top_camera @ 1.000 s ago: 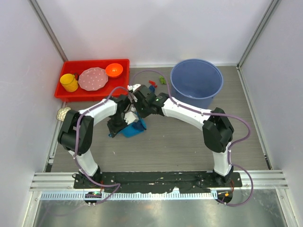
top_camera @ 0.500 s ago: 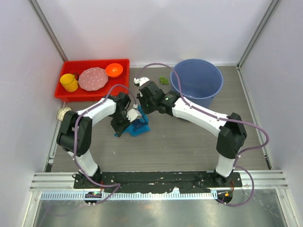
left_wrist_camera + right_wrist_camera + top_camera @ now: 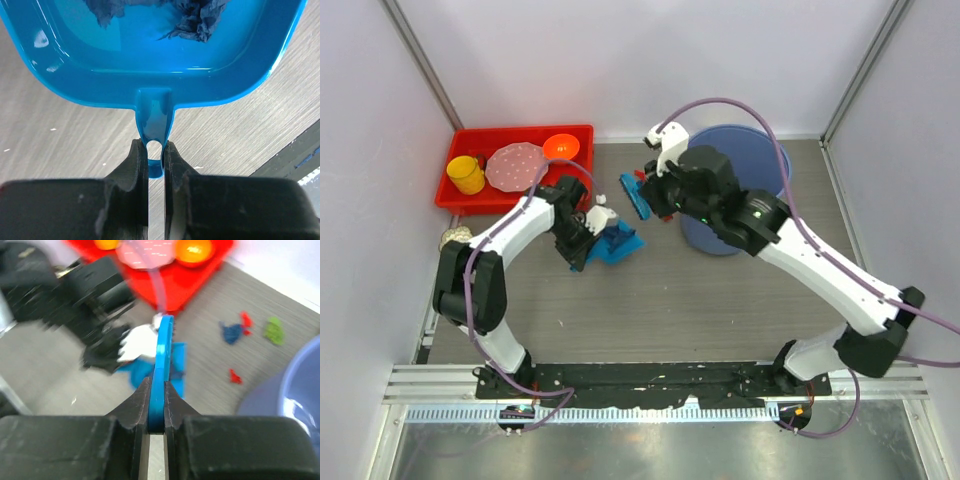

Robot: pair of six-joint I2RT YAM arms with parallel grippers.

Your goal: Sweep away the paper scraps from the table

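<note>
My left gripper (image 3: 155, 150) is shut on the handle of the blue dustpan (image 3: 150, 45), which is held just above the table (image 3: 670, 300) at centre left (image 3: 617, 243). Dark blue paper scraps (image 3: 200, 17) lie in the pan. My right gripper (image 3: 157, 386) is shut on the blue hand brush (image 3: 162, 347) and holds it raised above the table (image 3: 638, 198). A blue scrap (image 3: 231, 332), two red scraps (image 3: 234, 376) and a green scrap (image 3: 273, 330) lie on the table between the pan and the bucket.
A blue bucket (image 3: 775, 160) stands at the back right, partly under my right arm. A red tray (image 3: 520, 131) with a yellow cup, a patterned dish and an orange bowl sits at the back left. A beige ball (image 3: 453, 238) lies by the left wall.
My right arm has lifted the brush up and away from the dustpan, toward the bucket. My left gripper has shifted the dustpan slightly right.
</note>
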